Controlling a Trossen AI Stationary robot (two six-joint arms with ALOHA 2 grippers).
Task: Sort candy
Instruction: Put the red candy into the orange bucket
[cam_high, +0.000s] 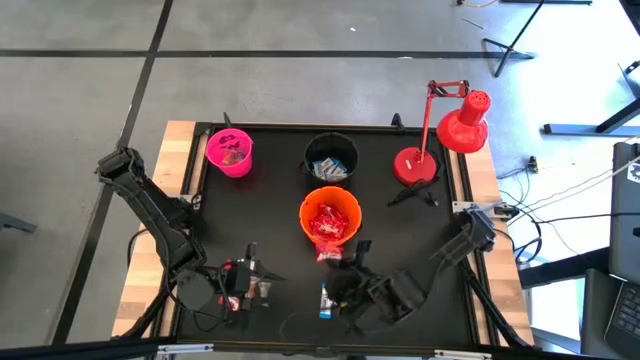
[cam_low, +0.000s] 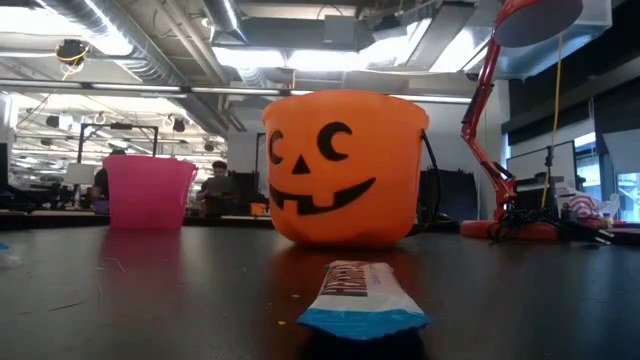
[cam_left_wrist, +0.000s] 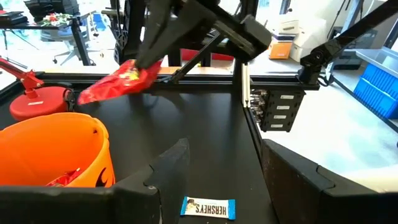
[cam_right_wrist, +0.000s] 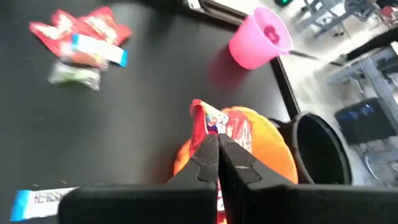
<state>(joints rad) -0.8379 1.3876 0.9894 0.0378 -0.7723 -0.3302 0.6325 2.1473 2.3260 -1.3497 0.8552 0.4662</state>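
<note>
My right gripper (cam_high: 352, 258) is shut on a red candy packet (cam_high: 330, 252) and hangs just on the near side of the orange pumpkin bucket (cam_high: 330, 215), which holds more red packets. A blue-and-white bar (cam_high: 326, 300) lies flat on the table near the front edge; the low view shows the bar (cam_low: 360, 295) up close. My left gripper (cam_high: 255, 272) stands open at the front left with nothing between its fingers. Beside it lies a small pile of candy (cam_right_wrist: 81, 43). The pink bucket (cam_high: 230, 152) and the black bucket (cam_high: 331, 158) stand at the back. My right gripper pinches one end of the red packet (cam_right_wrist: 210, 127) between its two fingertips (cam_left_wrist: 149, 59). The fingers slant down from the table's near right. The packet sticks out past the fingertips and droops a little, lifted clear of the table, beside the orange bucket's rim (cam_right_wrist: 267, 134).
A red desk lamp (cam_high: 440, 140) stands at the back right, its base on the mat. The black mat (cam_high: 270, 220) ends in wooden edges left and right. There is bare mat between the orange bucket and the pink one.
</note>
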